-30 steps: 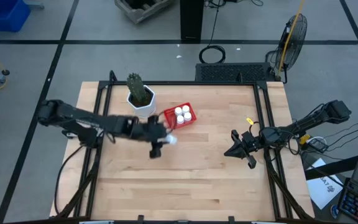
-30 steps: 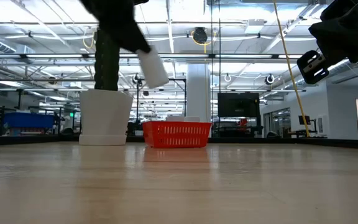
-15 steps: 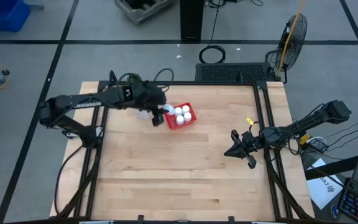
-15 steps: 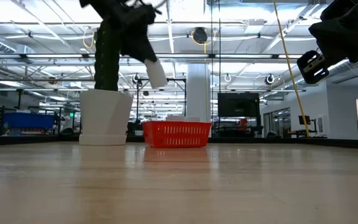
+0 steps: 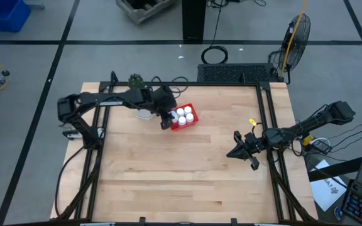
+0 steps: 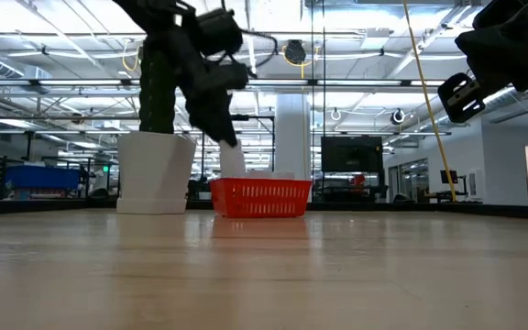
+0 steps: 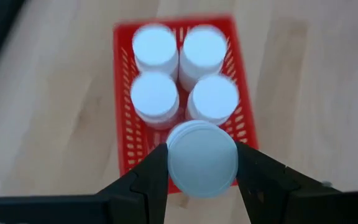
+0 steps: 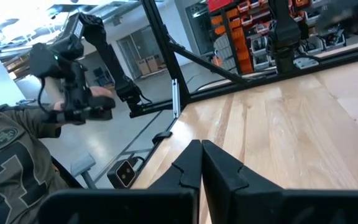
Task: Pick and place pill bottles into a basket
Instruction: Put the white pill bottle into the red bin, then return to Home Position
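The red mesh basket (image 5: 183, 118) sits on the table near the far edge, beside the white pot (image 6: 154, 185) with its cactus. Several white pill bottles (image 7: 182, 74) stand upright in the basket. My left gripper (image 5: 168, 120) reaches over the end of the basket nearest it, shut on one more pill bottle (image 7: 202, 158), seen cap-on in the left wrist view. That bottle (image 6: 232, 161) hangs just above the basket's rim (image 6: 259, 184) in the low view. My right gripper (image 5: 239, 151) waits shut near the table's right edge, holding nothing. My left gripper pinches the pill bottle by two opposite sides (image 7: 170, 163) between its two fingers (image 7: 149, 182). The fingers slant downward from the table's left. The bottle hangs below them, lifted clear, its cap (image 7: 202, 155) turned back toward the wrist, over the bare end of the basket (image 7: 128, 163).
The cactus (image 6: 157, 87) and pot stand close left of the basket, partly under my left arm (image 5: 115, 99). The table's near half (image 5: 181, 182) is bare wood. Black frame rails (image 5: 270, 113) run along the table's sides. A person (image 8: 17, 162) shows beyond the table in the right wrist view.
My left gripper has carried the pill bottle from nearer the table's middle toward the far edge, to the basket, and has sunk until the bottle hangs just above the rim. It has also rolled somewhat. The grip has stayed shut.
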Controlling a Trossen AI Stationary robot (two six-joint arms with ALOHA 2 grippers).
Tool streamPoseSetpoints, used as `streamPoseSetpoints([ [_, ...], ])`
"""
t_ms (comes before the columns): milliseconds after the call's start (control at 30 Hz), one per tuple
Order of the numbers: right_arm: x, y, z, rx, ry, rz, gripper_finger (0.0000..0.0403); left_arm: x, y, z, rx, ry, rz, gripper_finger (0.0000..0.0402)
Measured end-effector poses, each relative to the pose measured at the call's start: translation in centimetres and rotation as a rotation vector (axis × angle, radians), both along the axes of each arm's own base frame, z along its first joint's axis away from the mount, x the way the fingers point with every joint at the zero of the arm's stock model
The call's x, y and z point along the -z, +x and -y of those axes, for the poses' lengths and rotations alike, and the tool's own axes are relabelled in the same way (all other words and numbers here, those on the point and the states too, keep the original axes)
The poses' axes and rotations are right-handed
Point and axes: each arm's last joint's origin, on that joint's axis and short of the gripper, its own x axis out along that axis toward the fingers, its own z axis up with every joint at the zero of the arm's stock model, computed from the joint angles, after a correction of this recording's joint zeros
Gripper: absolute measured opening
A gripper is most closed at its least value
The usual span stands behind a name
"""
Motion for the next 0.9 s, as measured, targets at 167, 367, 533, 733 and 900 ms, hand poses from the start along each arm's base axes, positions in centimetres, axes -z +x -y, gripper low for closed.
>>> streamPoseSetpoints([
  [167,0.0,0.0,0.0,0.0,0.0,-0.001,0.0002,2.1,0.7,-0.3,0.006,-0.016,-0.062,0.0163],
  [367,0.0,0.0,0.0,0.0,0.0,-0.001,0.0002,3.9,1.7,-0.5,0.017,-0.035,-0.077,0.0168],
  [533,0.0,0.0,0.0,0.001,0.0,-0.001,0.0001,5.1,2.1,-0.7,0.02,-0.045,-0.098,0.0181],
  [733,0.0,0.0,0.0,0.0,-0.001,-0.002,0.0002,4.7,2.1,-0.5,0.009,-0.035,-0.089,0.0191],
  [900,0.0,0.0,0.0,0.001,-0.001,-0.002,0.0004,2.2,1.0,-0.2,-0.018,-0.008,-0.049,0.0215],
])
